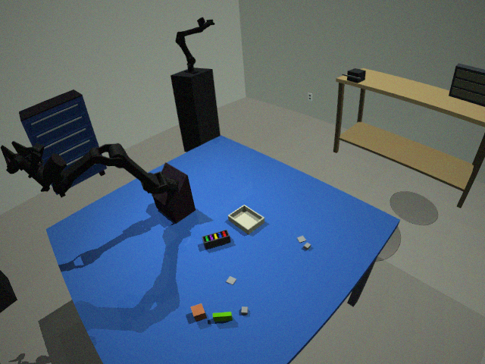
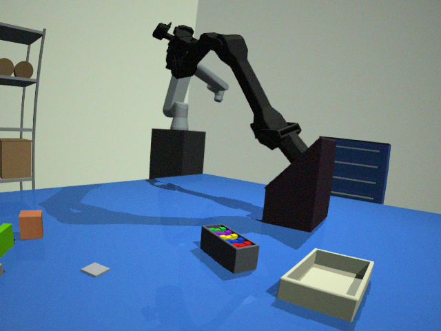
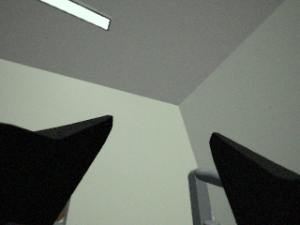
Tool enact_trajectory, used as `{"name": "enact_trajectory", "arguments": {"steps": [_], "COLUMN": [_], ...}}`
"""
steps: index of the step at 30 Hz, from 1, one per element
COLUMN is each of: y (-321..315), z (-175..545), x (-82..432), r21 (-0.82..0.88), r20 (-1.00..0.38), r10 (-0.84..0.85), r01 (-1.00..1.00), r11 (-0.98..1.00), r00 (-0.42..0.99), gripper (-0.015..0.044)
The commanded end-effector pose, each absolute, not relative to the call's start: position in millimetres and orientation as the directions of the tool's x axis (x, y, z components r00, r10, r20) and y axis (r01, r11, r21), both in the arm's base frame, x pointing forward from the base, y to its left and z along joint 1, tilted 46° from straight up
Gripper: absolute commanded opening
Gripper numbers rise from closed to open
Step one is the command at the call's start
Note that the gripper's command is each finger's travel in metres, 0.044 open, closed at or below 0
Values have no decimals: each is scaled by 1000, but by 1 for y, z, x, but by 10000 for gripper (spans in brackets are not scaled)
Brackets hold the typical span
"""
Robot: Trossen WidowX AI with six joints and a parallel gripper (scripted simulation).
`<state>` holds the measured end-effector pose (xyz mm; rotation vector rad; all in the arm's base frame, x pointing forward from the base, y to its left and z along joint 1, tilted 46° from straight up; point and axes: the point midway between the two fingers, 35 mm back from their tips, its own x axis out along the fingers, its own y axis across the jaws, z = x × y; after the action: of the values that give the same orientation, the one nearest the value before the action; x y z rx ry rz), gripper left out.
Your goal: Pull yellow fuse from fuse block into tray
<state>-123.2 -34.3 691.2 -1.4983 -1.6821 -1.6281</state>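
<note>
The yellow fuse (image 1: 215, 236) (image 2: 229, 236) sits in the middle of the dark fuse block (image 1: 217, 243) (image 2: 246, 259), between the purple fuse (image 1: 211, 237) (image 2: 223, 232) and the blue fuse (image 2: 236, 241). The green fuse (image 2: 218, 229) and the red fuse (image 2: 242, 244) are at the block's two ends. The cream tray (image 1: 236, 224) (image 2: 317, 298) stands beside the block and is empty. My gripper (image 1: 8, 145) (image 3: 160, 128) is open and empty. It is raised high, far from the block and tray, and points away from them. The fuses' lower parts are hidden inside the block.
An orange cube (image 1: 198, 312) (image 2: 30, 225), a lime block (image 1: 222, 317) (image 2: 5, 238) and a small grey cube (image 1: 244, 310) lie apart from the fuse block. A flat grey tile (image 1: 231, 280) (image 2: 95, 269) lies nearer it. Another tile (image 1: 301, 238) and grey cube (image 1: 307, 246) lie beyond the tray.
</note>
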Motion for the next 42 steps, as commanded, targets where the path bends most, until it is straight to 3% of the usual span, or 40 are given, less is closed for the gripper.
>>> {"name": "enact_trajectory", "arguments": {"steps": [1,5,13,27,42], "y": [-35,-61,-170,-341,-443], "z": [691,690,665,581,426], "x": [-123,-129,-143,-72,99], "r21": [496,520,584,661,601], "r20": [826,832,810,625,210], "r10": [420,324,3,-550,-948], "r01": [839,836,807,750,796], "r11": [-223,-172,-87,-4,-68], "r00": [-377,-451,-586,-554,-239], "gripper": [374,269,69,69,69]}}
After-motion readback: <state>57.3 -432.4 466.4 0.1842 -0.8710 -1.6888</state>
